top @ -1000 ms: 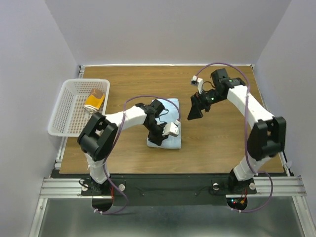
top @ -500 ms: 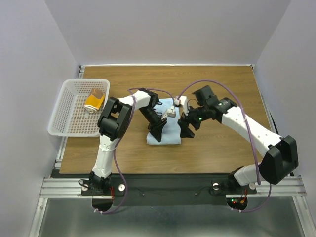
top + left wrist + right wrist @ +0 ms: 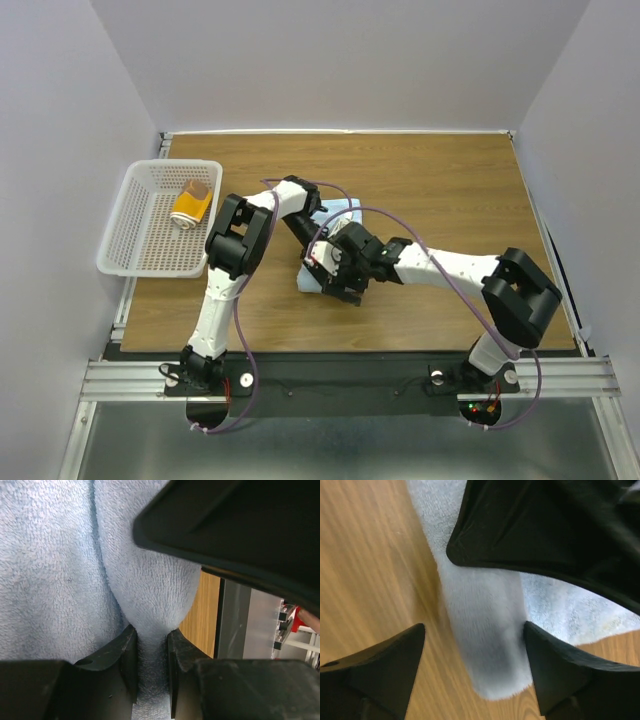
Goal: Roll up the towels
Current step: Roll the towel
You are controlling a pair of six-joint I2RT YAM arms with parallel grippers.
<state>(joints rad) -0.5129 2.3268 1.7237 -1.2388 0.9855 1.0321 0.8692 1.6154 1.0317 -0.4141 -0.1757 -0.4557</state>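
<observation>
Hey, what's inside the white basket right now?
One rolled mustard-yellow towel lies in the basket, toward its far right corner. The basket floor around it shows only its holes. Anything directly beneath the roll is covered and cannot be seen.

The light blue towel (image 3: 60, 580) is logged as matt, looped terry cloth; the surface (image 3: 365, 555) as smooth wood grain, slight sheen; the left end effector (image 3: 151, 647) and right end effector (image 3: 475, 652) as matt black plastic; the basket (image 3: 140, 240) as white perforated plastic.

Overhead plus wrist close-ups on towel (image 3: 50, 580)
</observation>
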